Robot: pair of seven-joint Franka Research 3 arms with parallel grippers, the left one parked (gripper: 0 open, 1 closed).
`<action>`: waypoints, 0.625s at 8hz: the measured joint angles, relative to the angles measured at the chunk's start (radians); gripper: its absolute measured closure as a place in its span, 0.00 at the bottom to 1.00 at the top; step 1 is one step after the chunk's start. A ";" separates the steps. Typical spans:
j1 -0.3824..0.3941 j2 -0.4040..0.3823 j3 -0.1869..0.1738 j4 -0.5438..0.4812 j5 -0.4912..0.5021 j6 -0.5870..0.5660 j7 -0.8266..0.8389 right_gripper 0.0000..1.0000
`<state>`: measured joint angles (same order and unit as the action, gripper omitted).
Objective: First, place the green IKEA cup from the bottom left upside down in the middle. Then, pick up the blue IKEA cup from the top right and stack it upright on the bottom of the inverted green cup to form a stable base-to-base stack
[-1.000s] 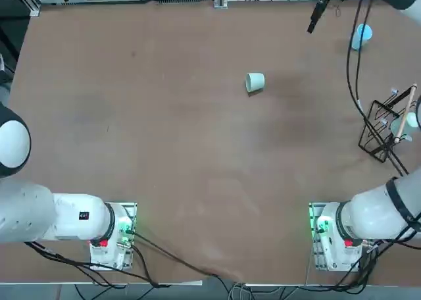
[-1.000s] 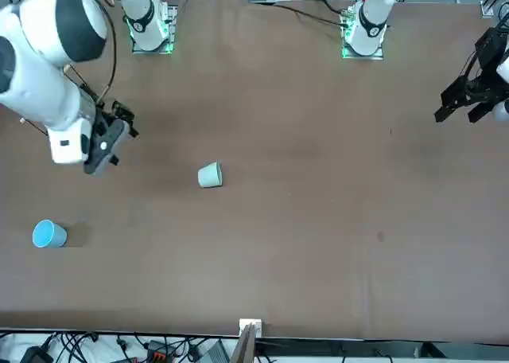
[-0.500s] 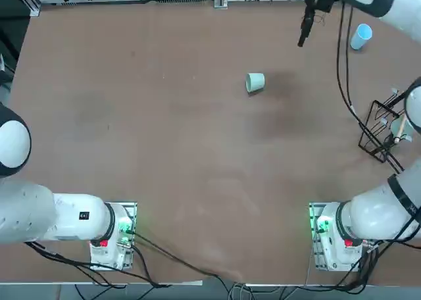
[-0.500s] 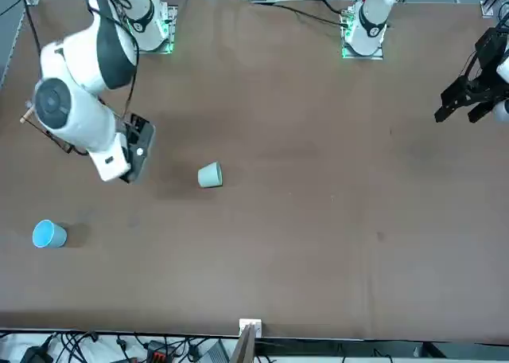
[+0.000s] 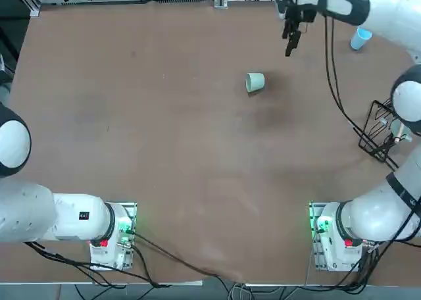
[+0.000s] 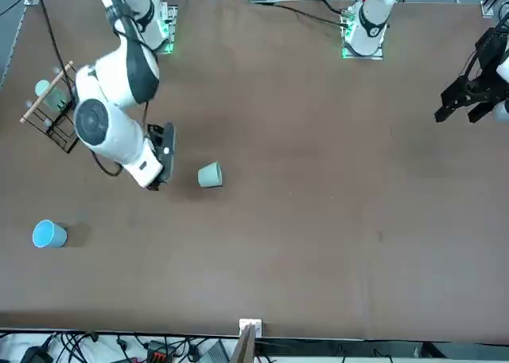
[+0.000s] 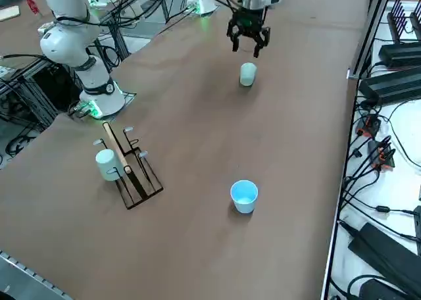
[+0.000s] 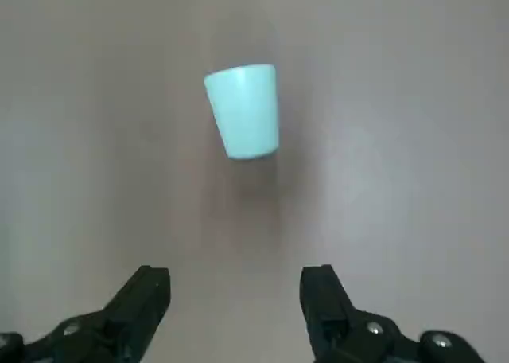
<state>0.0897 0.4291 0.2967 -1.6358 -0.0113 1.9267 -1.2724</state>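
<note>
Fingers wide and empty, the right gripper hovers near the pale green cup, whose inside I can't make out.

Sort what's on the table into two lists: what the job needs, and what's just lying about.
For the job:
- pale green cup near the middle, likely the one meant
- light blue cup, standing open end up
- right gripper, open, above the table by that green cup

Just lying about:
- black wire rack
- another pale green cup, at the rack
</note>
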 joint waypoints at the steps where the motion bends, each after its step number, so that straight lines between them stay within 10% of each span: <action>1: 0.000 0.035 0.009 0.000 0.011 0.032 -0.076 0.00; 5: 0.000 0.106 0.050 -0.002 0.033 0.112 -0.187 0.00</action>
<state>0.0902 0.5354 0.3467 -1.6376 0.0219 2.0384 -1.4596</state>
